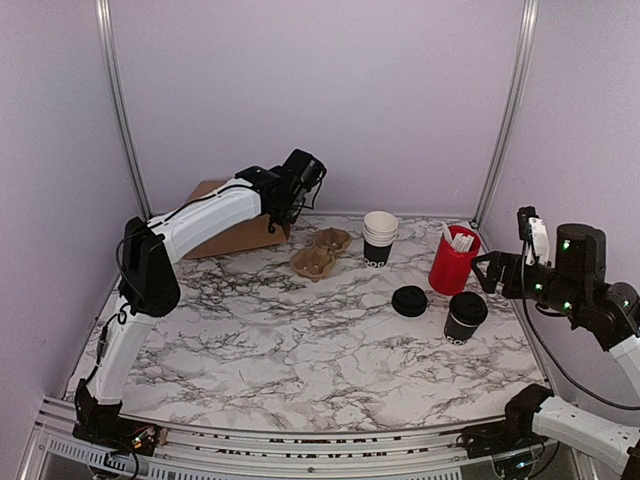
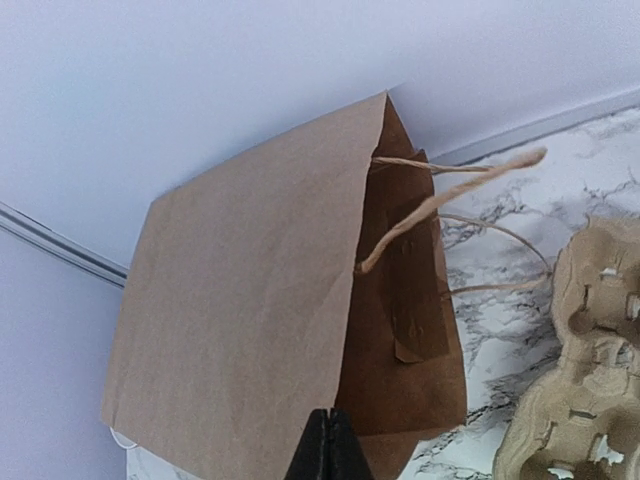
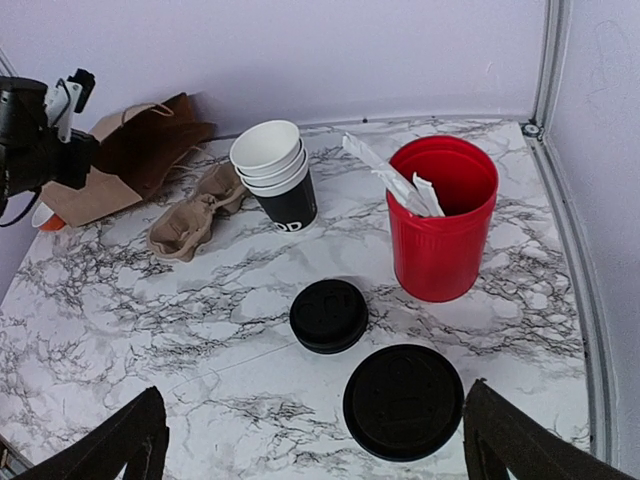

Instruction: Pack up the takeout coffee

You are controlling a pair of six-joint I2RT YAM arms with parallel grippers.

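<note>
Black paper cup [image 1: 465, 316], white print: stands upright near the right edge of the marble table [image 1: 280, 350], apart from every other item. Its top reads as capped with a black lid. Not yet packed.

Black lid [image 1: 409, 301], loose: flat on the table just beside the cup, on its left. Whether it is a spare cannot be told.

Brown paper bag [image 2: 250, 300], twine handles: far-left corner, lying on its side with the mouth turned toward the middle of the table. Nothing shows inside.

Left gripper [image 2: 322, 450]: fingers pressed together at the edge of the bag's mouth, apparently pinching the paper so that the opening is held up.

Right gripper [image 3: 312, 425]: fingers spread wide and holding nothing, hovering by the right edge above and just short of the cup, which sits low between them in the wrist view.

Cardboard cup carrier [image 1: 320, 253]: far side, between bag and cup stack [image 1: 380, 238]. Empty.

Red tub [image 1: 453, 260]: toward the far-right corner, holding white packets.

Progress, judged: early. The bag seems readied; grasping the cup, carrying it across and setting it inside the bag all remain.
</note>
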